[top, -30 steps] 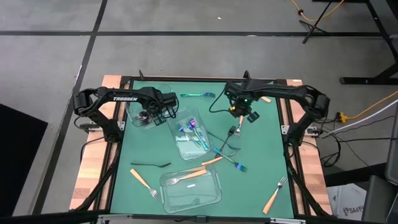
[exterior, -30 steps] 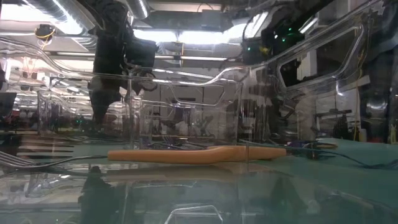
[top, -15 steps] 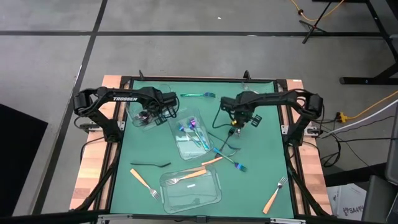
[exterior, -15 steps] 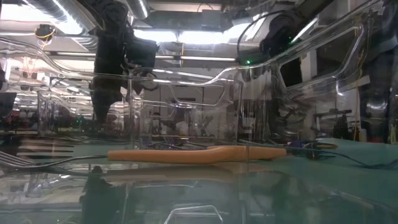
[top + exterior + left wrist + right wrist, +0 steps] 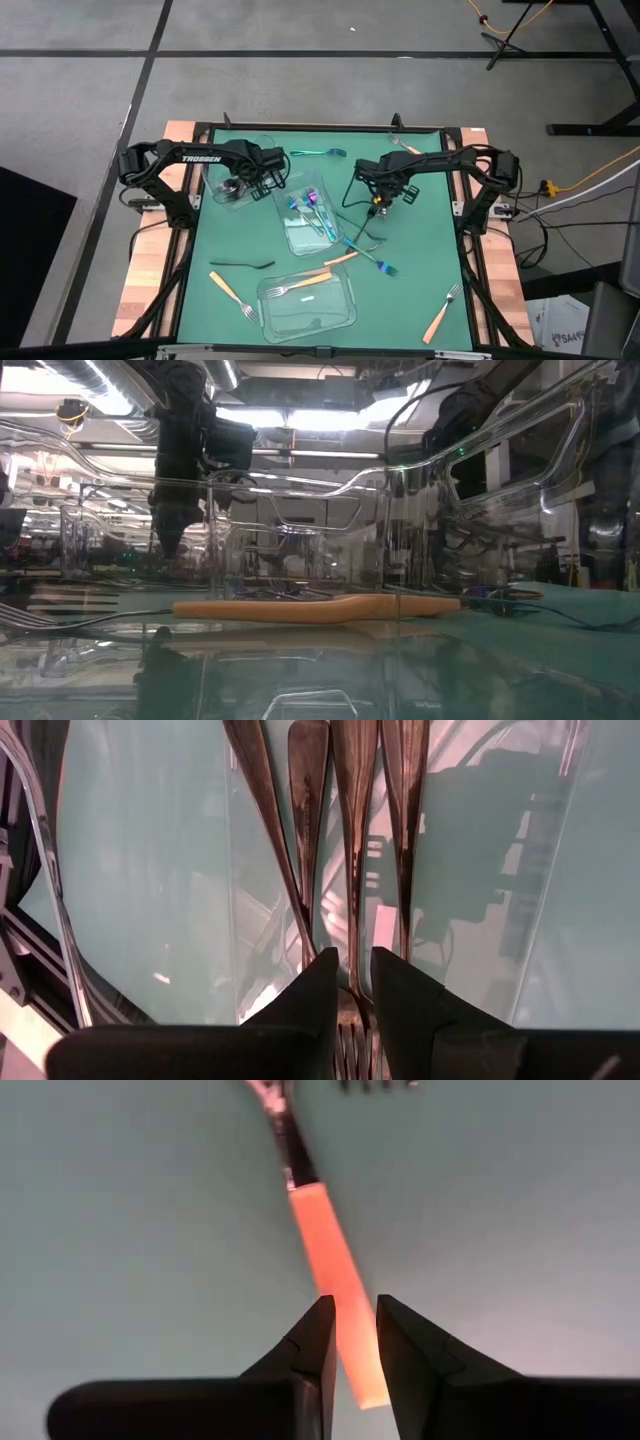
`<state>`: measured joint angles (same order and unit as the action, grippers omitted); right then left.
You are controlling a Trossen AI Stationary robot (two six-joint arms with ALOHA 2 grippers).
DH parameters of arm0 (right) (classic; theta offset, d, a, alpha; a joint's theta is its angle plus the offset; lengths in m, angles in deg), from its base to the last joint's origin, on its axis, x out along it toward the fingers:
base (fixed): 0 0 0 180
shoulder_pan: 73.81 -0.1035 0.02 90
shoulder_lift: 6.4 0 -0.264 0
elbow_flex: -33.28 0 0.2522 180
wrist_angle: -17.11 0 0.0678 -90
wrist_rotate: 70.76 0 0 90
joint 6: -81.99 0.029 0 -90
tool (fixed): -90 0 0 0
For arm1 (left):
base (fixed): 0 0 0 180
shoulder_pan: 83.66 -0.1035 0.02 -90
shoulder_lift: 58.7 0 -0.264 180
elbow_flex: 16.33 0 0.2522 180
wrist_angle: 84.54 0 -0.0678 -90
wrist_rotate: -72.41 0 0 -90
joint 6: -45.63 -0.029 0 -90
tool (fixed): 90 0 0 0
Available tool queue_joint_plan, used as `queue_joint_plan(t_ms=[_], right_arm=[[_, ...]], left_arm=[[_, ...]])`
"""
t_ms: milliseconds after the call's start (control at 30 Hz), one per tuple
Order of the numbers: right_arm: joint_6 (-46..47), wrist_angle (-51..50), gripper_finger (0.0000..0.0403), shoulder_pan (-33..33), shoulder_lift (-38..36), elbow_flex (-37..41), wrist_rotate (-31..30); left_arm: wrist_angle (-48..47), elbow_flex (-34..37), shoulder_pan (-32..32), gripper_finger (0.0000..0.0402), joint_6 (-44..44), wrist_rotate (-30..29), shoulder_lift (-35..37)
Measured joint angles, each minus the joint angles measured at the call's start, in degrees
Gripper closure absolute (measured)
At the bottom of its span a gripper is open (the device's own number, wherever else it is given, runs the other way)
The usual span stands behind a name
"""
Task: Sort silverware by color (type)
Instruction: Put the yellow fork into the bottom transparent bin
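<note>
The silverware is spread over a green mat. Several black pieces lie in the far-left clear container (image 5: 228,188). My left gripper (image 5: 262,180) is over them, part open and empty. Iridescent pieces lie in the middle container (image 5: 305,218). An orange-handled fork (image 5: 300,285) lies in the near container (image 5: 330,312). My right gripper (image 5: 379,200) is right of the middle container, low over the mat. It is part open over another orange-handled fork (image 5: 320,1230). My left gripper holds nothing between its two fingers. It comes steeply from above. My right gripper is over the fork's orange handle (image 5: 345,1295) near its free end, its two fingers not yet closed on it. The fingers point steeply down and the fork runs on below them. Whether its silver end touches the mat I cannot tell.
Loose on the mat lie a teal piece (image 5: 318,153) at the far edge, a black piece (image 5: 240,264), and orange-handled forks at the near left (image 5: 230,292) and near right (image 5: 440,316). An orange piece (image 5: 340,258) and a blue piece (image 5: 372,260) lie by the middle container.
My right gripper has sunk toward the mat and drifted a little toward the table's left. Its wrist has rolled. It has come down over the orange-handled fork and does not hold it yet.
</note>
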<state>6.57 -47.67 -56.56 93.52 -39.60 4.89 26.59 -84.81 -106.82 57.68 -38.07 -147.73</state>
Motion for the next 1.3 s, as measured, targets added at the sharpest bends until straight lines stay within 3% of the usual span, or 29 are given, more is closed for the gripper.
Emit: queue_joint_plan(t_ms=[367, 1300], right_arm=[[0.1, 0.1, 0.0336, 0.0, 0.0, 0.0, 4.4], [0.5, 4.5, 0.0336, 0.0, -0.2, 5.9, 4.4]], left_arm=[[-0.1, 0.0, 0.0, 0.0344, 0.0, 0.0, 0.0], [-0.1, 0.0, 0.0, 0.0344, -0.6, 0.3, 0.1]])
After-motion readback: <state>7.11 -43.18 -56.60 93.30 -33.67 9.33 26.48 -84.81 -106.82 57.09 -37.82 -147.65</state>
